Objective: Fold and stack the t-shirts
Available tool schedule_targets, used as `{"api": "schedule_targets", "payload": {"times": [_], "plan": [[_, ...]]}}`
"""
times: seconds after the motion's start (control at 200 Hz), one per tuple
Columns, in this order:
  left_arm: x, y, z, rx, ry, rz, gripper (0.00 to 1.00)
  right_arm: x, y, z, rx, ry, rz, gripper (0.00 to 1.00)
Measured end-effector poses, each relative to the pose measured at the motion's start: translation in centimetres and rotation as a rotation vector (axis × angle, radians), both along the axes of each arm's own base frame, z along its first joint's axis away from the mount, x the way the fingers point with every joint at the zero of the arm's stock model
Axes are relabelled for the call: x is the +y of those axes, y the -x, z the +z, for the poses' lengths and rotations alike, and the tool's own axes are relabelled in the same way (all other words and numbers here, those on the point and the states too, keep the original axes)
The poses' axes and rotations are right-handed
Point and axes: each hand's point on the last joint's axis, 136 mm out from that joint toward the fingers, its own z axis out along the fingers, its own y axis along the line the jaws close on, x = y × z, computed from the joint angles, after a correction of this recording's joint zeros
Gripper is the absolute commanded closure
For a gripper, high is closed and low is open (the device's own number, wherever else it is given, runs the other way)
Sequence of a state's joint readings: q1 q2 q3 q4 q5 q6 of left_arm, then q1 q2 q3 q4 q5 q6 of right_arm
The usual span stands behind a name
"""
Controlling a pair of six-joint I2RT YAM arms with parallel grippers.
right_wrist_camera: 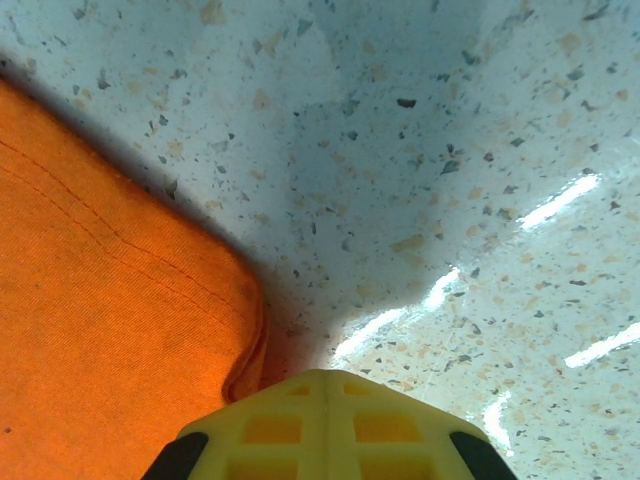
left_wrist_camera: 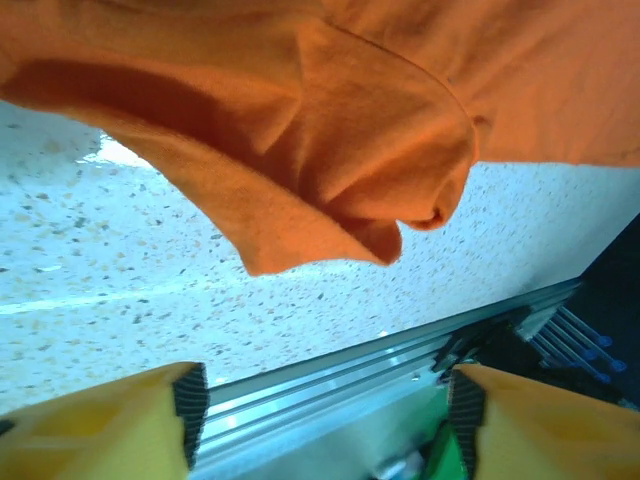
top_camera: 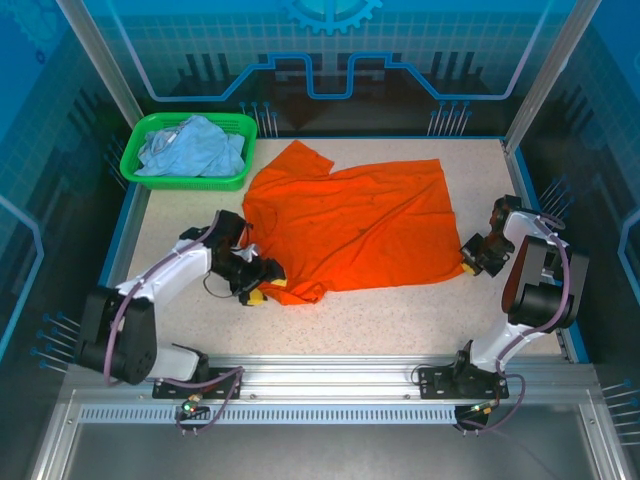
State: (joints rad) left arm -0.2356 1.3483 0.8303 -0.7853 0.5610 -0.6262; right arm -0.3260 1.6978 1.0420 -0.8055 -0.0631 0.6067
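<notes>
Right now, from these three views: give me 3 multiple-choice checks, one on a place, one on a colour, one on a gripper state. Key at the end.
1. Where is the pale blue t-shirt?
A) bundled in the green basket at the far left corner of the table
B) spread flat mid-table
C) draped over the near rail

2. What colour is the spread t-shirt on the table?
A) green
B) orange
C) white

3. How does the left gripper stand?
A) shut on the cloth
B) shut on the basket rim
C) open, nothing between its jaws

Key:
1 A: the top view shows it crumpled inside the basket.
2 B: orange cloth lies spread mid-table.
3 C: the left wrist view shows the jaws apart, with the cloth's edge beyond them.
</notes>
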Motion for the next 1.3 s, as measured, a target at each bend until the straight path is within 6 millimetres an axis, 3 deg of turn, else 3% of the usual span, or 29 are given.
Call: {"api": "schedule_targets", "payload": {"times": [0.115,0.25,0.335,0.59,0.74,1.08,1.301], "plan": [[0.3,0.1,1.3,-0.062,-0.011,0.005,0.25,0.0,-0.1,0.1,-0.005,0.001,0.006,1.0],[-0.1,0.7,0.8,-0.062,-0.11,-0.053,0.3,0.1,-0.1,0.2,-0.01,-0.005,0.006,1.0],[-1.4,0.9,0.7,-0.055,-0.177,-0.103,0.35,0.2,-0.2,0.2,-0.013,-0.01,0.007,1.0],[-6.0,-0.1,-1.1,0.015,-0.305,-0.172,0.37,0.9,-0.4,0.2,-0.018,-0.019,0.026,1.0],[-8.0,-1.1,-1.6,0.09,-0.283,-0.064,0.45,1.5,-0.5,0.2,-0.019,-0.022,0.04,1.0],[-10.0,0.1,-1.8,0.195,-0.306,0.209,0.41,2.5,-0.9,0.3,-0.025,-0.029,0.058,1.0],[-8.7,1.4,-3.4,0.233,-0.382,0.333,0.43,2.6,-0.9,0.0,-0.032,-0.032,0.056,1.0]]}}
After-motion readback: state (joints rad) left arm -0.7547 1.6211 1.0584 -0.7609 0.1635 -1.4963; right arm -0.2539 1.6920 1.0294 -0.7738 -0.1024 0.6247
